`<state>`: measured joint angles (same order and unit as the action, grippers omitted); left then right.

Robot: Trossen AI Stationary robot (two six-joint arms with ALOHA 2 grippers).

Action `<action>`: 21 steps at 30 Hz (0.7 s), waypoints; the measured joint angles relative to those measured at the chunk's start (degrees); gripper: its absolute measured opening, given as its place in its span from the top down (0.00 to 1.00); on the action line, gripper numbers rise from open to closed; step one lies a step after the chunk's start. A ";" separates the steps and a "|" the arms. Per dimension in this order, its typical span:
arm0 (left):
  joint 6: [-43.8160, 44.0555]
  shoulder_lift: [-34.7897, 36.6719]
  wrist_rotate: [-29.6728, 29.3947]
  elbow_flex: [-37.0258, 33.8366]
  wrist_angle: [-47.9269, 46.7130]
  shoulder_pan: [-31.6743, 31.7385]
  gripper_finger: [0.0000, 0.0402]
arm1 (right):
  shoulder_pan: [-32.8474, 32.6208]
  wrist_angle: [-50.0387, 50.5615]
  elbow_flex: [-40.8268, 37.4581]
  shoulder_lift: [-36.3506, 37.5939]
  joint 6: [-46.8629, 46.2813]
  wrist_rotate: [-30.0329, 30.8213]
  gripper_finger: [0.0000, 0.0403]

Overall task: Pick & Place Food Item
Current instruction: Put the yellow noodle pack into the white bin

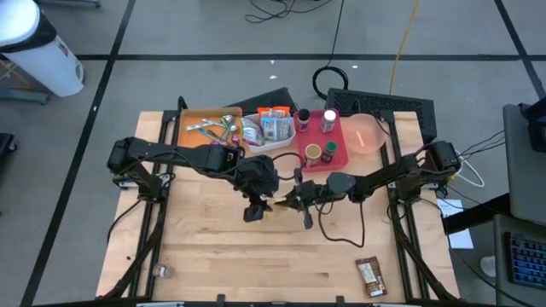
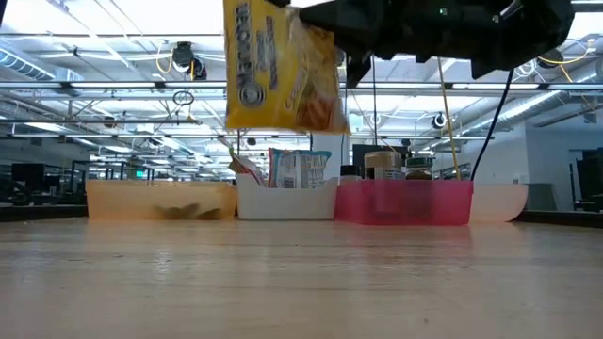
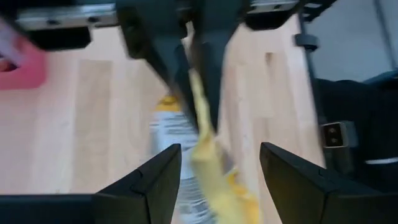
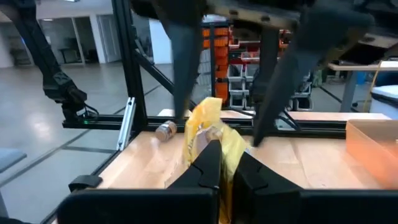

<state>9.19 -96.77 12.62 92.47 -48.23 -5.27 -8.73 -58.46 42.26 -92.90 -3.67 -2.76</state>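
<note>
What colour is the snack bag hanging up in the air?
Yellow, with dark lettering. The snack bag shows best in the low view.

Along the far edge of your wooden tabletop (image 1: 213, 247) you have three trays side by side: an orange tray (image 1: 198, 115) with cutlery (image 1: 213, 128) in it, a white tray (image 1: 275, 141) stuffed with packets (image 1: 275, 125), and a red tray (image 1: 334, 153) carrying small bottles and jars (image 1: 314, 152). A pale pink bowl (image 1: 367, 135) sits just beside the red tray. Near your front right corner lies a brown snack bar (image 1: 370, 275). Behind the tabletop, a black keyboard (image 1: 384, 104) rests on the floor.
</note>
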 joint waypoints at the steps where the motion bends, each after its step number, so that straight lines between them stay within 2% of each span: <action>1: 0.00 0.00 -1.17 0.00 -0.33 -0.01 0.43 | 0.00 0.32 0.00 0.44 0.12 0.01 1.00; 3: 0.00 0.00 -2.64 0.00 -1.45 0.01 0.43 | 0.00 0.41 0.00 1.12 0.30 0.09 1.00; 12: 0.27 0.00 -2.67 0.00 -1.79 0.47 0.45 | 0.00 1.80 0.00 1.63 0.41 1.70 1.00; 15: 0.37 0.00 -2.66 -0.02 -1.87 0.47 0.51 | 0.00 1.83 0.00 1.63 0.38 1.68 1.00; 21: 0.32 0.00 -2.66 -0.02 -2.52 0.47 0.73 | 0.00 1.78 0.00 1.63 0.36 1.64 1.00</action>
<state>9.51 -96.77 9.96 92.44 -50.76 -4.80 -8.73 -56.69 42.26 -91.26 -3.31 -1.13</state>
